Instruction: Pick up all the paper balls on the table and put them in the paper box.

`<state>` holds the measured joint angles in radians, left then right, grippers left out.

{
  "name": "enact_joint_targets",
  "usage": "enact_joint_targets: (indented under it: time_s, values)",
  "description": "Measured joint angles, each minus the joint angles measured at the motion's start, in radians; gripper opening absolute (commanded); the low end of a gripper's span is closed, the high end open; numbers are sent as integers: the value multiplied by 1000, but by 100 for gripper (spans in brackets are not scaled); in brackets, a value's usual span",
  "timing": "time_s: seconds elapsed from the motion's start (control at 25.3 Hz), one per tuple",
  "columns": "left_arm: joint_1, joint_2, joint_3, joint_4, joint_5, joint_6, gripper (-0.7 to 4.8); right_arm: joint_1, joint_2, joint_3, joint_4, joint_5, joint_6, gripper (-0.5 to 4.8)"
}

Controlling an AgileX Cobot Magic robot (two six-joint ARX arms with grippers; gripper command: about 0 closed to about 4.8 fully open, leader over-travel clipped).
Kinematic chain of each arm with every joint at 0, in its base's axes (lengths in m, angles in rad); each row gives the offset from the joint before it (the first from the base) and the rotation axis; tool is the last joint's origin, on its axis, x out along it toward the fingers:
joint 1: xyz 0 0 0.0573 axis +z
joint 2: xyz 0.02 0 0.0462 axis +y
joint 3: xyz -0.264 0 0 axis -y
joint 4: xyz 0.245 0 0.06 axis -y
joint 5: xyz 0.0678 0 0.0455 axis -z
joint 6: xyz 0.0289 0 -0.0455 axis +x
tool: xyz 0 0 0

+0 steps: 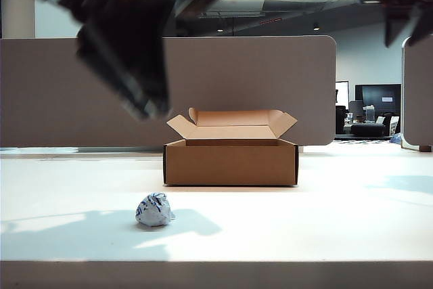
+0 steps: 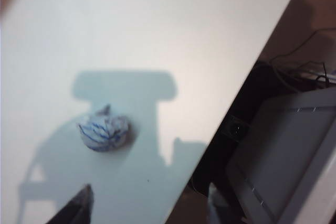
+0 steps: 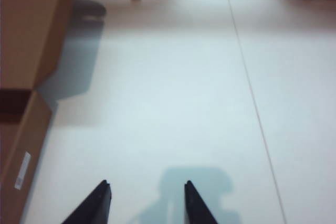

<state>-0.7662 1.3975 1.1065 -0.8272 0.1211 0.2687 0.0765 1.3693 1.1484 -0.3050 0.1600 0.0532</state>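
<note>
One paper ball (image 1: 154, 210), white with blue marks, lies on the white table (image 1: 325, 221) in front of the paper box (image 1: 230, 162) and to its left. The brown box stands open with its flaps up; what is inside is hidden. My left gripper (image 1: 145, 103) hangs blurred, high above the ball. In the left wrist view the ball (image 2: 104, 128) lies ahead of the left gripper (image 2: 149, 208), whose jaws stand wide apart and empty. My right gripper (image 3: 147, 195) is open over bare table (image 3: 173, 103), beside the box (image 3: 26, 51). The right arm (image 1: 406, 5) shows blurred at the exterior view's top right.
A grey-brown partition panel (image 1: 67, 93) runs behind the box, with another panel (image 1: 418, 93) at the far right. The table's front edge (image 2: 236, 77) lies close to the ball, with a grey unit (image 2: 283, 150) and cables below it. A seam (image 3: 252, 93) crosses the tabletop.
</note>
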Motion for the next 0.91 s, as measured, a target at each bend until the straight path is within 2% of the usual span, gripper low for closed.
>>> enact_joint_targets:
  time_s: [0.2, 0.36, 0.47, 0.63, 0.91]
  values:
    - [7, -3, -119, 128, -14, -99, 310, 0, -56, -84, 31, -11, 3, 198]
    - [6, -3, -171, 280, -18, -174, 311, 2, -60, -119, 27, -12, 3, 198]
    - [9, 8, -171, 344, -85, -221, 317, 2, -61, -119, 27, -12, 3, 198]
    - [11, 45, -170, 343, -155, -251, 350, 2, -61, -119, 27, -19, 3, 198]
    - [11, 152, -171, 324, -160, -299, 350, 2, -61, -119, 27, -22, 3, 198]
